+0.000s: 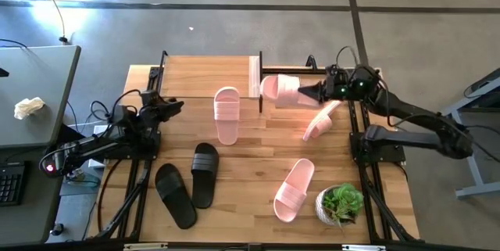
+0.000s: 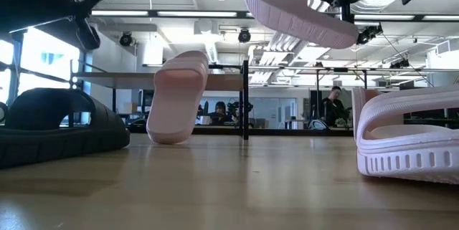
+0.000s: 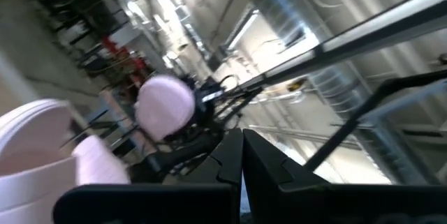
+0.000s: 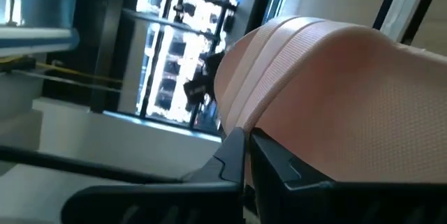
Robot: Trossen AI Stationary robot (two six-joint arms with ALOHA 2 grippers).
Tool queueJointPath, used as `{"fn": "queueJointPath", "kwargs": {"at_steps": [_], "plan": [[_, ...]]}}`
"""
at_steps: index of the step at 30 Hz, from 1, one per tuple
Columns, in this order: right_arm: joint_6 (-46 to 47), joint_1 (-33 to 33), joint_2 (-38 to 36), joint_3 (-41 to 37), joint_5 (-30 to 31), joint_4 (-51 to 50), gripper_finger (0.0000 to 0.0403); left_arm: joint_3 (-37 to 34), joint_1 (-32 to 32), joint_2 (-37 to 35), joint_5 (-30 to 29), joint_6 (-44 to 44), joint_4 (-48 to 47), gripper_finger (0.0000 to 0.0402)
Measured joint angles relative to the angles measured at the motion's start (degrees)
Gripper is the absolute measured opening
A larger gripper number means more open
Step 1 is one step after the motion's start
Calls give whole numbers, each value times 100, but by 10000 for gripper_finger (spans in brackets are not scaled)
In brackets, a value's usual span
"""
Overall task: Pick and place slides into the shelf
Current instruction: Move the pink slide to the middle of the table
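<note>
right hand (image 1: 319, 91) clamped on a pink slide (image 1: 280, 89), held above the bench (image 1: 250, 157) beside the shelf (image 1: 207, 75).

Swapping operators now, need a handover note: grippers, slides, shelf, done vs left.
Right gripper shut on a pink slide, held in the air at the shelf's right end. Left gripper waits at the table's left edge, carrying nothing.
On the table: pink slides at and, two black slides.
Done: none seen shelved. Left: place the held one, then five more.
</note>
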Motion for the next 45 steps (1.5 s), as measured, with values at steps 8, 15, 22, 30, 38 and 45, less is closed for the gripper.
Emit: {"fn": "queueJointPath", "kwargs": {"at_steps": [8, 15, 22, 30, 38, 45], "plan": [[-281, 1248, 370, 0, 497, -83, 0, 4, -2, -2, 19, 5, 309, 1], [-659, 2210, 1171, 0, 782, -53, 0, 4, -2, -2, 19, 5, 309, 1], [-940, 2824, 2332, 0, 786, 454, 0, 4, 0, -2, 43, 5, 307, 1], [-1132, 2953, 3482, 197, 767, 983, 0, 4, 0, -2, 500, 5, 313, 1], [-1765, 2951, 4428, 1031, 560, 274, 0, 5, -1, -2, 1150, 5, 731, 1], [-2271, 2951, 4819, 1685, 475, -786, 0, 662, -4, -2, 1919, 725, -51, 1]]}}
